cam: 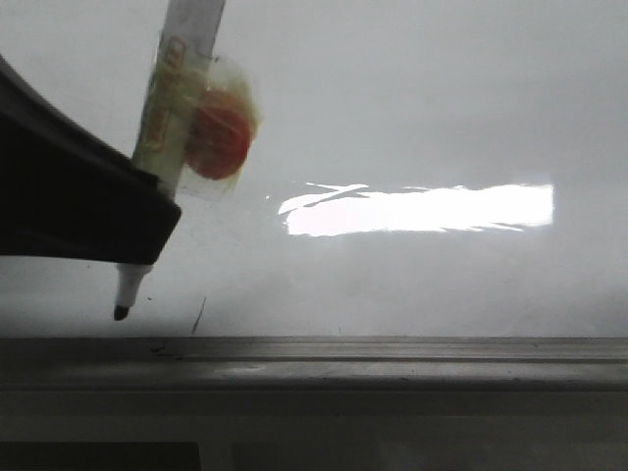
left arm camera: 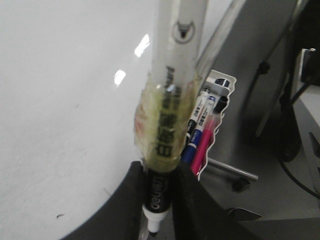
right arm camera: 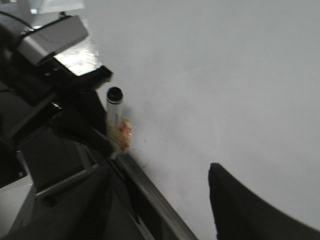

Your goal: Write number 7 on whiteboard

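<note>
The whiteboard fills the front view, with its grey ledge along the bottom. No number 7 shows on it, only a short scratch mark and small specks. My left gripper is shut on a black marker wrapped in yellowish tape with an orange blob. The marker's tip points down just above the ledge; I cannot tell whether it touches the board. In the left wrist view the jaws clamp the marker's black barrel. My right gripper is open and empty near the board.
A bright light reflection lies across the board's middle. Beside the board stands a white holder with blue and red markers. Metal stand legs with a caster stand on the grey floor. The left arm and marker show in the right wrist view.
</note>
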`<state>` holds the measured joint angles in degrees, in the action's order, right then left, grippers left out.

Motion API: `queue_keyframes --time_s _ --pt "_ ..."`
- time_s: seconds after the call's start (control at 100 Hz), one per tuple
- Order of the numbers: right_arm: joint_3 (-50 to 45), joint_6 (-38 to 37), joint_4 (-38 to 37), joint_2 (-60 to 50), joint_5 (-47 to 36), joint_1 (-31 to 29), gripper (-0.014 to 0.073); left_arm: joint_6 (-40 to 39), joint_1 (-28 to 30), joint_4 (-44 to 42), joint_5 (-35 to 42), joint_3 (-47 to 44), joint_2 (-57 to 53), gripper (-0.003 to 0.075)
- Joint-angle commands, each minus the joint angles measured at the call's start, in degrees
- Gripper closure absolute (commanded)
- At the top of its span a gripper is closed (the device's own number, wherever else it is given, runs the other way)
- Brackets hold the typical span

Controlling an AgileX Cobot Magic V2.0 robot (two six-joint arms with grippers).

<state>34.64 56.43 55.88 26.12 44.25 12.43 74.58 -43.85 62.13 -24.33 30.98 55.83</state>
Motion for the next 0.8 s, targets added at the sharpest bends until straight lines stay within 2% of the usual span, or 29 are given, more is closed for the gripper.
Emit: queue_keyframes --time_s 0.0,0.26,0.42,0.61,0.79 --pt "1.93 8.02 7.7 2.61 -1.9 3.56 0.0209 7.28 -0.79 7.17 0.36 1.42 -0.94 0.074" --pt "1.93 15.1 7.58 11.33 -4.91 17.91 0.0206 19.93 -0.83 9.4 -4.96 1.42 -0.94 0.074" --pt "3.59 18.66 8.21 17.66 -9.62 24.05 0.0206 21.48 -0.83 11.32 -4.95 1.42 -0.94 0.074" --pt "7.08 23.12 9.88 24.26 -11.27 28.47 0.0206 21.48 -0.83 11.32 -4.95 1.42 -0.94 0.074" --pt "9.54 23.68 10.83 29.15 -12.49 29.35 0.0206 21.48 -0.83 11.32 -4.95 1.42 -0.94 0.074"
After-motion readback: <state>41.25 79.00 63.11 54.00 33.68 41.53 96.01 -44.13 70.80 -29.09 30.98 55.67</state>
